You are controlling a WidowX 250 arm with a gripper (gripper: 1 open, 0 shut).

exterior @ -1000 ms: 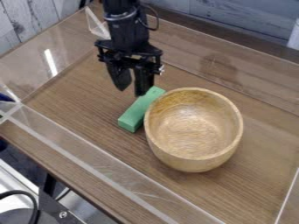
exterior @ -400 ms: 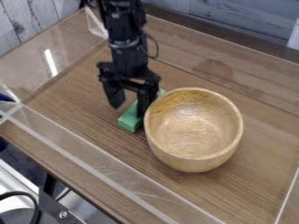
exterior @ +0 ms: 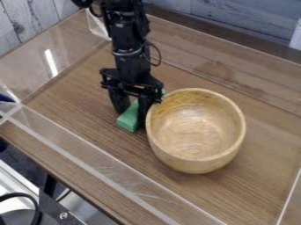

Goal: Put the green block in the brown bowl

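Observation:
The green block lies flat on the wooden table, just left of the brown bowl and close to its rim. My gripper points straight down over the block's far end, with one dark finger on each side of it. The fingertips reach down to the block, and its near end sticks out towards the camera. Whether the pads press on the block I cannot tell. The round, light wooden bowl holds nothing.
A clear acrylic wall runs along the front and left of the table. Another pane stands at the right. Grey planks show at the back left.
The gripper has come down from above the block until its fingers straddle it. The fingers stand closer together than before. Block and bowl have barely moved.

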